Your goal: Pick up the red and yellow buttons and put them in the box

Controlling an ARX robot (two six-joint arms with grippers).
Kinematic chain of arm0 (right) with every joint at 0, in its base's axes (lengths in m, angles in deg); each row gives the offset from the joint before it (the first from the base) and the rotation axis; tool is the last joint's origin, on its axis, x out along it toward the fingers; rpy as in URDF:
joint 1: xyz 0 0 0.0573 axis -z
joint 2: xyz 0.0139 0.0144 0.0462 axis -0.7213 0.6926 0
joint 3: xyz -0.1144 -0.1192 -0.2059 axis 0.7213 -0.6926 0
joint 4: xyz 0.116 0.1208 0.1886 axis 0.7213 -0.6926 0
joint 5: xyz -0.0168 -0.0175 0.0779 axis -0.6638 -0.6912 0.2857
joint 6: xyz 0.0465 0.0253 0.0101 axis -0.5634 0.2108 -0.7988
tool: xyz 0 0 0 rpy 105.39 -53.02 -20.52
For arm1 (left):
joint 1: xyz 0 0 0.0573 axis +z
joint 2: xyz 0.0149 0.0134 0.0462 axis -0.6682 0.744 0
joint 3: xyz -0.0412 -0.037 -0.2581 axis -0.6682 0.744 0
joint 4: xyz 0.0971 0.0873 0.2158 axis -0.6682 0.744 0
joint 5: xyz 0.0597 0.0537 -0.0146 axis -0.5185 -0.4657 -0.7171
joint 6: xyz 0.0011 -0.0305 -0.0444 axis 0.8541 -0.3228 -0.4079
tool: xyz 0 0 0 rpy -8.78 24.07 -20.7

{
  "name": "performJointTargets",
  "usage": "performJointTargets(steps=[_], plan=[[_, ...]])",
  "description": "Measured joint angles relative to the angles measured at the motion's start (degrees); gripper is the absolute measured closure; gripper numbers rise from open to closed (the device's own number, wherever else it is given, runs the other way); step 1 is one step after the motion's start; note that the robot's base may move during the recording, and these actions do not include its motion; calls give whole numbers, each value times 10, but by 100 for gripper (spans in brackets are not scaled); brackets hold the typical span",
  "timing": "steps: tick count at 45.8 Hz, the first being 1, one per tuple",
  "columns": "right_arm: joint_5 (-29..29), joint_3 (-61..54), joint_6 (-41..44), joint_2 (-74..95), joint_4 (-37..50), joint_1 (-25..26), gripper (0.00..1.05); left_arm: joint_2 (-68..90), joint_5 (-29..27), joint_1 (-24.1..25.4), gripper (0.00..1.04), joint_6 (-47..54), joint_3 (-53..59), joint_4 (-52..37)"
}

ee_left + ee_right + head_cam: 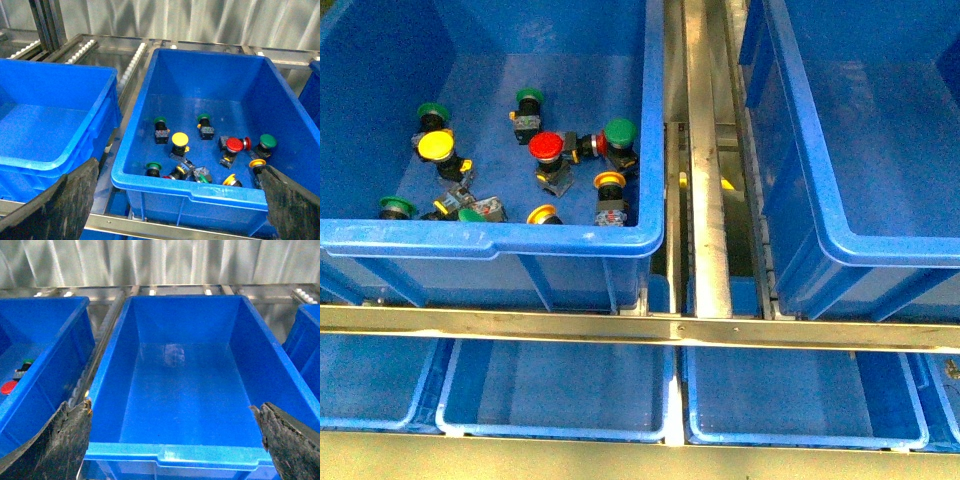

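A red button (546, 146) stands in the left blue bin (655, 150), with a second red one on its side (601, 143) beside it. A yellow button (436, 146) and two yellow-orange ones (609, 181) (542, 214) lie among green-capped ones (620, 131). The left wrist view shows the red (233, 145) and yellow (180, 139) buttons. My left gripper (178, 165) is open, above that bin's near rim. The box (840, 230), deep and with a doubled rim, stands at the right with nothing in it. My right gripper (174, 405) is open above its near rim (175, 455). Neither gripper shows in the front view.
A metal roller rail (705, 200) runs between the two bins. A metal bar (640, 325) crosses in front. Shallow blue trays (555, 390) (800, 400) sit below it. Another blue bin (50, 125) stands left of the button bin. A corrugated metal wall (160, 262) closes the back.
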Motion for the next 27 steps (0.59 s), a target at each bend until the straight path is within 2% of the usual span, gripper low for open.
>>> performJointTargets(steps=[27], plan=[[0,0,0,0,0,0,6,0,0,0,8,0,0,0]])
